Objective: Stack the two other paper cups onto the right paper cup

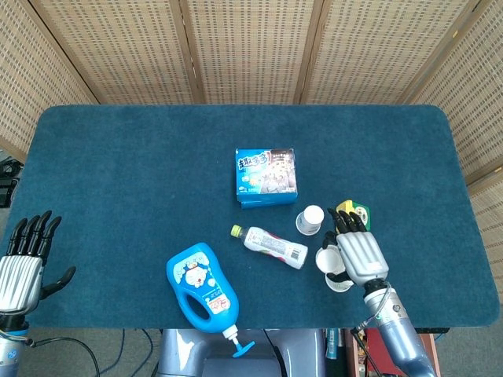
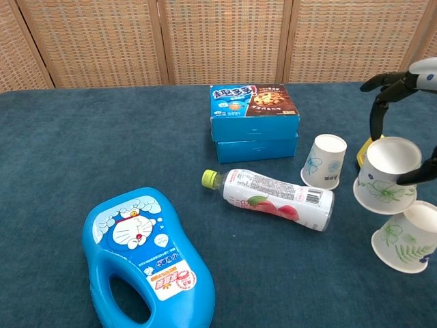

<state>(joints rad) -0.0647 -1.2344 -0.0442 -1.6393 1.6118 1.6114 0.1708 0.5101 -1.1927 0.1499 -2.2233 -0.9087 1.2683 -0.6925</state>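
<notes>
Three paper cups sit among the clutter on the blue table point(image 1: 118, 157), which fills most of both views. Biggest of the loose things is the blue detergent bottle point(image 2: 147, 256), lying flat near the front edge with its cartoon label up. Behind it, toward the middle, two blue snack boxes point(image 2: 254, 121) are stacked one on the other. A clear drink bottle point(image 2: 270, 197) with a yellow-green cap lies on its side between the boxes and the front edge.

The right hand point(image 1: 360, 253) grips the held cup point(image 2: 386, 176) between thumb and fingers, mouth down, its closed base tilted up toward the chest camera (the cup is clear of the table). It hangs just above and behind the right cup point(image 2: 407, 236), which stands upside down near the table's right front; the two overlap in the chest view, so contact cannot be told. The middle cup point(image 2: 323, 160) stands upside down just right of the boxes, near the drink bottle's base. A small yellow-and-green item point(image 1: 357, 213) shows just beyond the right hand's fingertips.

The left hand point(image 1: 22, 263) hovers over the table's left front corner, fingers straight and spread, holding nothing.
</notes>
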